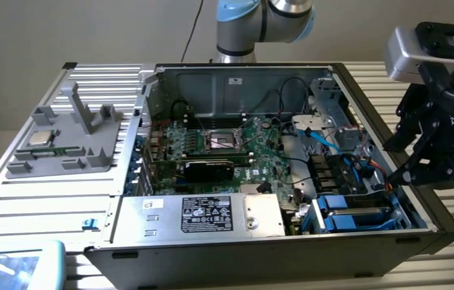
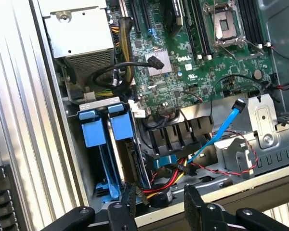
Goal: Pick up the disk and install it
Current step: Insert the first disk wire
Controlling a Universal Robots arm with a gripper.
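The disk point(image 1: 356, 212) sits in the drive bay at the near corner of the open computer case on the exterior view's right, silver-grey between bright blue carrier rails. In the wrist view two blue carrier tabs point(image 2: 94, 127) stand side by side in that bay, so I cannot tell which carrier is the task's disk. My black gripper point(image 1: 408, 163) hovers above the case's side wall on the exterior view's right, just beside the bay. Its fingers point(image 2: 123, 211) are spread apart, open, with nothing between them; the gripper point(image 2: 156, 204) touches no part of the case.
A big silver box with a black label point(image 1: 211, 214) fills the case's near side, next to the bay. The motherboard point(image 1: 225, 140) lies behind it. A blue cable point(image 2: 221, 130) and red wires point(image 2: 231, 163) run near the bay. A grey fixture point(image 1: 66, 145) holding a square chip point(image 1: 41, 138) stands outside the case.
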